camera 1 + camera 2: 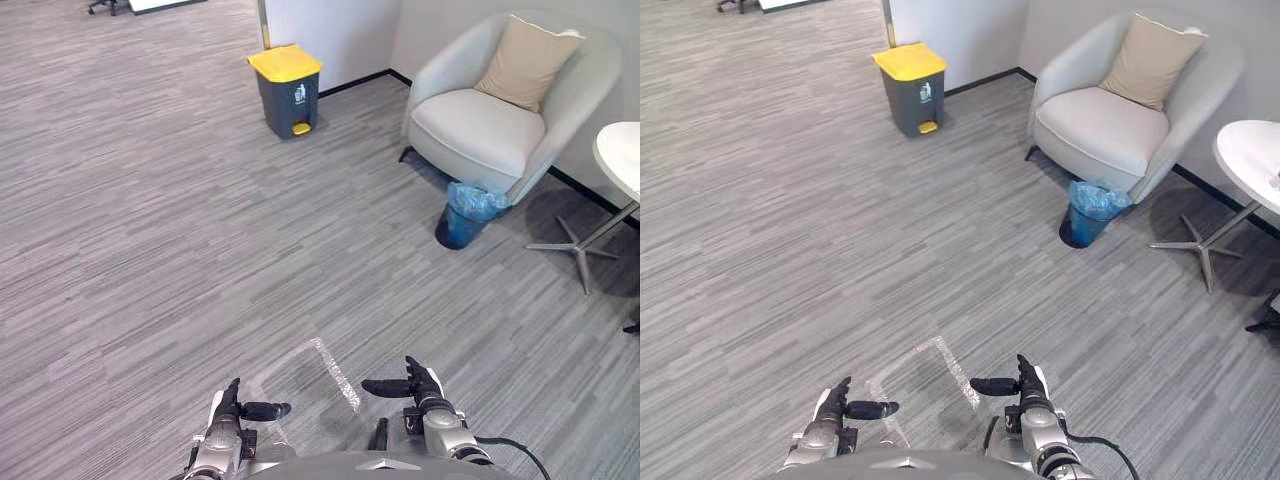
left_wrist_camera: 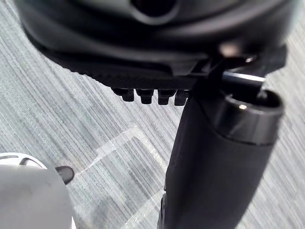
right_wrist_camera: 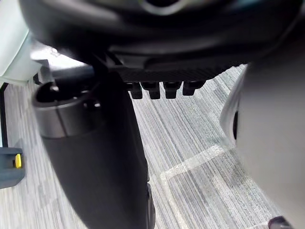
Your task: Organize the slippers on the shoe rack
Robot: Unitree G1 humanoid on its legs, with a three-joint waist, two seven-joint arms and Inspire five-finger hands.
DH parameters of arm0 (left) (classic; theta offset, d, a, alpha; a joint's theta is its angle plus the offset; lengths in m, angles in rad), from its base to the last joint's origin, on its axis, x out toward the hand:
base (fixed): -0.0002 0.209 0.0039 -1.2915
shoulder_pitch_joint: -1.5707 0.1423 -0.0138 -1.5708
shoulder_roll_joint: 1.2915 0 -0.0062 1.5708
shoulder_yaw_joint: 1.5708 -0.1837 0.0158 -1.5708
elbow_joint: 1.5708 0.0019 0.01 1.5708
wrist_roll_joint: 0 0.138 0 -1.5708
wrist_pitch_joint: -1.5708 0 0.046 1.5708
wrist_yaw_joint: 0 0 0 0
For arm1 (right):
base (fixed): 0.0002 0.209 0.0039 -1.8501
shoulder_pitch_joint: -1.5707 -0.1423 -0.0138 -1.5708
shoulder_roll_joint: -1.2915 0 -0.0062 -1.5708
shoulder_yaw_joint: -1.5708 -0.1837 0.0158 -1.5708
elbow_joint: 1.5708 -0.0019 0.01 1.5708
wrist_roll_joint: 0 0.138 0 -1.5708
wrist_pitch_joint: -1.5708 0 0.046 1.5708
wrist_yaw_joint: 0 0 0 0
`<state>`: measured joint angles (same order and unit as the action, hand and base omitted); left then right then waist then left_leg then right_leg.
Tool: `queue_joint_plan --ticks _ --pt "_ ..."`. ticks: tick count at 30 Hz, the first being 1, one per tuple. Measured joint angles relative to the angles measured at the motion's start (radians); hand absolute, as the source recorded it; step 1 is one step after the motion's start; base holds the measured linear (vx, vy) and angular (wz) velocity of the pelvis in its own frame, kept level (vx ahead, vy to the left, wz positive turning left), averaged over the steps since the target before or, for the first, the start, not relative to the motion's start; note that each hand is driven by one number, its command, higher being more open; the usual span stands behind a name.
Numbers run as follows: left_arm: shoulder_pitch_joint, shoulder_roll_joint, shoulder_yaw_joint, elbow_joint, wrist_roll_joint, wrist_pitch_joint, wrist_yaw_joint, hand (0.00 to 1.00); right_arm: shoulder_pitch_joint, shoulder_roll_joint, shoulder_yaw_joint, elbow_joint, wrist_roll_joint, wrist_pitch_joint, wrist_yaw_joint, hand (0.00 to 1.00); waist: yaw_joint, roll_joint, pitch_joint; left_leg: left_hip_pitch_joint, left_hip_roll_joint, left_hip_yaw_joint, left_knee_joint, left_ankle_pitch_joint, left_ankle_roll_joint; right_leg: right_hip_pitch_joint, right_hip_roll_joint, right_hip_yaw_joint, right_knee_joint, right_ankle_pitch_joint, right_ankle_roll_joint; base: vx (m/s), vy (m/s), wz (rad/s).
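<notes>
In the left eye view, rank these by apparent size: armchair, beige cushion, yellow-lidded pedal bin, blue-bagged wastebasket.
Largest: armchair.
Next: beige cushion and yellow-lidded pedal bin, about alike, so unranked.
Smallest: blue-bagged wastebasket, though it sits nearer the camera.

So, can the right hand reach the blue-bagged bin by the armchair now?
Probably not. The right hand hovers low and near, while the blue-bagged bin stands far ahead beside the armchair. Nothing lies between; distance alone is the obstacle.

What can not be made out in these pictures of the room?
Round white table: cut off by the right edge, both eye views.
Blue-lined waste bin, inside: hidden by its crumpled bag, both eye views.
Label on yellow-lidded grey pedal bin: too small, both eye views.
</notes>
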<state>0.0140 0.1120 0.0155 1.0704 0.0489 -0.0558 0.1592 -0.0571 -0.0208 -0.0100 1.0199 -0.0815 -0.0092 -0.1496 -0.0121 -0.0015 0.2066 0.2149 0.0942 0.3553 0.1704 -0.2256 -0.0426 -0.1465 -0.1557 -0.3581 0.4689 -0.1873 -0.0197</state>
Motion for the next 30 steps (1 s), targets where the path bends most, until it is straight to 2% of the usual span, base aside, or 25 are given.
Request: queue_joint_plan --ticks 3,5,7,8,10,11,13,15,16,17,18,19,21,22,24,26,28,29,30 --pt "-0.001 -0.045 -0.007 0.003 0.003 -0.001 -0.016 1.0 0.0 -0.033 -0.017 0.003 0.001 0.002 -0.002 1.0 -0.01 0.048 0.002 0.0 0.043 -0.013 0.002 0.002 -0.009 0.03 0.059 0.001 -0.064 -0.003 -0.006 0.2 -0.18 -0.2" --pt "-0.002 -0.054 -0.012 0.003 0.003 -0.001 -0.023 1.0 0.007 -0.04 -0.037 0.018 0.001 0.005 -0.005 1.0 -0.016 0.045 0.003 -0.01 0.062 -0.018 0.058 0.007 -0.018 0.064 0.075 -0.003 -0.104 -0.003 -0.008 0.17 -0.135 0.01" --pt "-0.007 -0.05 -0.007 -0.005 0.016 -0.001 -0.033 1.0 0.035 -0.039 -0.06 0.016 0.012 0.007 -0.011 1.0 -0.013 0.034 0.005 -0.081 0.113 -0.031 0.282 0.016 -0.038 0.141 0.101 0.004 -0.187 0.011 -0.013 0.18 -0.128 -0.12" --pt "-0.007 -0.047 -0.006 -0.007 0.02 -0.001 -0.034 1.0 0.036 -0.039 -0.059 0.015 0.012 0.007 -0.014 1.0 -0.012 0.032 0.006 -0.102 0.127 -0.039 0.344 0.013 -0.048 0.162 0.107 0.009 -0.207 0.015 -0.017 0.21 -0.084 -0.3" --pt "-0.004 -0.054 0.007 -0.019 0.022 -0.001 -0.035 1.0 0.049 -0.04 -0.066 0.014 0.013 0.007 -0.015 1.0 -0.004 0.035 0.005 -0.167 0.151 -0.07 0.472 -0.063 -0.058 0.215 0.125 0.054 -0.251 0.02 -0.02 0.16 0.012 -0.53" --pt "-0.004 -0.054 0.007 -0.023 0.022 -0.001 -0.035 1.0 0.05 -0.04 -0.069 0.015 0.013 0.006 -0.015 1.0 -0.002 0.035 0.005 -0.181 0.147 -0.071 0.467 -0.076 -0.056 0.222 0.124 0.068 -0.254 0.02 -0.019 0.13 0.106 -0.89" --pt "-0.002 -0.055 0.012 -0.037 0.021 -0.004 -0.034 1.0 0.049 -0.035 -0.086 0.016 0.02 0.007 -0.016 1.0 0.01 0.034 0.006 -0.245 0.102 -0.154 0.393 -0.104 -0.044 0.227 0.113 0.137 -0.258 0.026 -0.009 0.13 0.169 -0.92" --pt "-0.002 -0.055 0.022 -0.046 0.02 -0.005 -0.033 1.0 0.044 -0.031 -0.089 0.014 0.035 0.007 -0.022 1.0 0.012 0.028 0.009 -0.284 0.051 -0.28 0.295 -0.1 -0.041 0.227 0.097 0.197 -0.26 0.03 0.007 0.13 0.236 -0.92" --pt "-0.003 -0.059 0.034 -0.049 0.02 -0.007 -0.032 1.0 0.046 -0.029 -0.092 0.01 0.042 0.007 -0.028 1.0 0.012 0.024 0.011 -0.3 0.015 -0.369 0.227 -0.083 -0.044 0.222 0.082 0.246 -0.253 0.025 0.031 0.11 0.28 -1.19" --pt "-0.001 -0.071 0.042 -0.047 0.018 -0.008 -0.025 1.0 0.054 -0.033 -0.098 -0.004 0.043 0.007 -0.03 1.0 0.013 0.035 0.008 -0.3 -0.005 -0.452 0.172 -0.014 -0.076 0.204 0.08 0.304 -0.231 0.01 0.064 0.12 0.292 -1.49" --pt "0.005 -0.072 0.042 -0.042 0.01 -0.007 -0.019 1.0 0.06 -0.038 -0.101 -0.006 0.043 0.007 -0.03 1.0 0.017 0.046 -0.004 -0.28 -0.021 -0.443 0.175 0.03 -0.042 0.194 0.079 0.354 -0.208 -0.002 0.087 0.15 0.318 -1.28" --pt "0.006 -0.064 0.04 -0.039 0.007 -0.006 -0.015 1.0 0.066 -0.033 -0.105 -0.006 0.043 0.008 -0.031 1.0 0.013 0.033 -0.008 -0.268 -0.033 -0.41 0.168 0.019 -0.038 0.195 0.062 0.38 -0.205 -0.003 0.089 0.15 0.263 -1.05" --pt "0.009 -0.049 0.046 -0.037 0.001 -0.004 -0.014 1.0 0.082 -0.012 -0.108 -0.007 0.043 0.011 -0.029 1.0 0.014 -0.004 -0.028 -0.237 -0.053 -0.322 0.159 0.007 -0.008 0.183 0.03 0.442 -0.209 -0.005 0.097 0.22 0.33 -0.8" --pt "0.009 -0.049 0.046 -0.037 0.001 -0.004 -0.014 1.0 0.082 -0.012 -0.108 -0.007 0.043 0.011 -0.029 1.0 0.014 -0.004 -0.028 -0.237 -0.053 -0.32 0.159 0.007 -0.008 0.183 0.03 0.443 -0.209 -0.005 0.097 0.25 0.291 -0.78" --pt "0.009 -0.038 0.046 -0.021 0.001 0.001 -0.016 1.0 0.09 -0.002 -0.109 -0.007 0.043 0.012 -0.028 1.0 0.014 -0.025 -0.041 -0.174 -0.073 -0.246 0.109 0.009 0.005 0.177 0.008 0.476 -0.217 0.013 0.125 0.16 0.138 -0.85" --pt "0.004 -0.037 0.041 -0.004 0.002 0.001 -0.017 1.0 0.09 0.001 -0.127 -0.002 0.043 0.012 -0.028 1.0 0.011 -0.027 -0.043 -0.139 -0.078 -0.213 0.087 0.009 0.006 0.173 0.002 0.474 -0.216 0.02 0.136 0.1 0.044 -0.77" --pt "0.003 -0.04 0.033 0.006 0.002 0.002 -0.017 1.0 0.087 -0.008 -0.126 0.006 0.043 0.011 -0.028 1.0 0.01 -0.016 -0.047 -0.123 -0.068 -0.19 0.068 0.01 0.007 0.16 0.005 0.423 -0.21 0.034 0.137 0.12 0.006 -0.58" --pt "0.002 -0.04 0.028 0.012 0.002 0.002 -0.017 1.0 0.077 -0.017 -0.125 0.02 0.043 0.009 -0.028 1.0 0.008 -0.003 -0.05 -0.118 -0.058 -0.172 0.061 0.012 0.011 0.146 0.005 0.336 -0.204 0.05 0.13 0.12 -0.078 -0.55" --pt "0.001 -0.045 0.027 0.015 0.002 0.003 -0.017 1.0 0.065 -0.027 -0.123 0.036 0.042 0.008 -0.029 1.0 0.007 0.013 -0.048 -0.108 -0.045 -0.169 0.056 0.016 0.018 0.144 0.001 0.194 -0.199 0.066 0.108 0.12 -0.102 -0.57"
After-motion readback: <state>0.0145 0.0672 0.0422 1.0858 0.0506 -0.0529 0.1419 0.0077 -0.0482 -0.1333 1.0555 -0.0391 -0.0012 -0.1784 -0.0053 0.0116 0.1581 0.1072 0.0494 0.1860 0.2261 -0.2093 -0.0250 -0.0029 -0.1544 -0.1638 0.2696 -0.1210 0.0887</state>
